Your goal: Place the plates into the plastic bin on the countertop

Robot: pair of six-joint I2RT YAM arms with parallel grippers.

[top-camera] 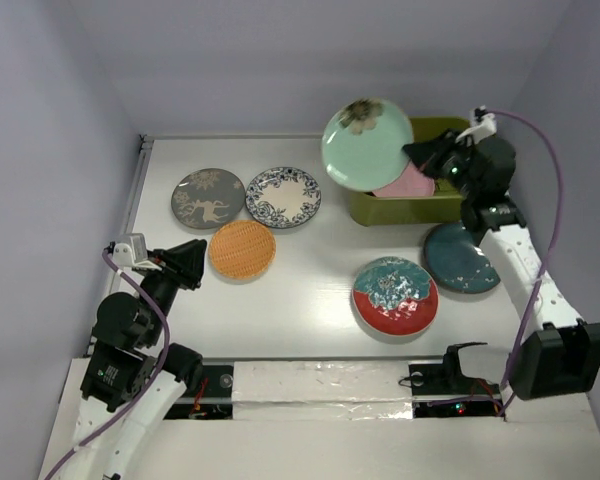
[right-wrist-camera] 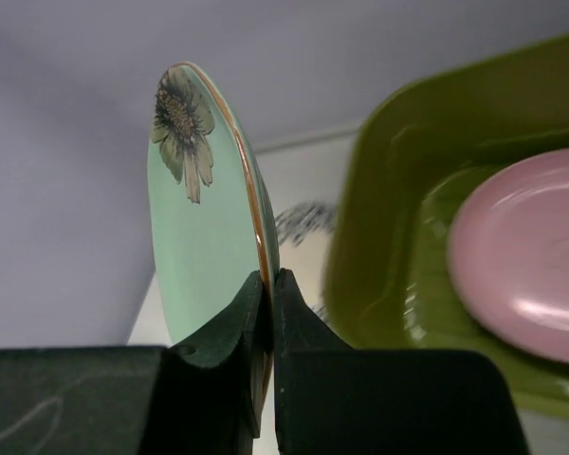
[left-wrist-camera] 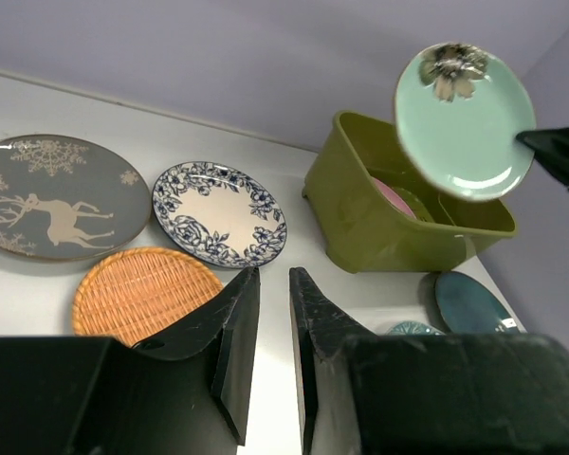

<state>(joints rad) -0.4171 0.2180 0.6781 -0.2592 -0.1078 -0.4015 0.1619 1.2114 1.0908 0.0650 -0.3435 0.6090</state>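
My right gripper [top-camera: 417,152] [right-wrist-camera: 270,277] is shut on the rim of the mint green plate [top-camera: 365,143] [left-wrist-camera: 463,118] [right-wrist-camera: 204,237]. It holds the plate tilted on edge in the air over the left end of the olive plastic bin [top-camera: 450,207] [left-wrist-camera: 389,227] [right-wrist-camera: 389,237]. A pink plate [top-camera: 410,183] [right-wrist-camera: 526,256] lies inside the bin. On the white countertop [top-camera: 310,270] lie the grey deer plate [top-camera: 208,197], the blue floral plate [top-camera: 283,197], the orange plate [top-camera: 242,249], the red-and-teal plate [top-camera: 395,295] and the dark teal plate [top-camera: 458,258]. My left gripper [top-camera: 202,250] [left-wrist-camera: 273,275] hovers beside the orange plate, jaws narrowly apart and empty.
The bin stands at the back right against the purple walls that close in the back and both sides. A strip of silver tape [top-camera: 320,385] runs along the near edge between the arm bases. The dark teal plate lies close under my right forearm.
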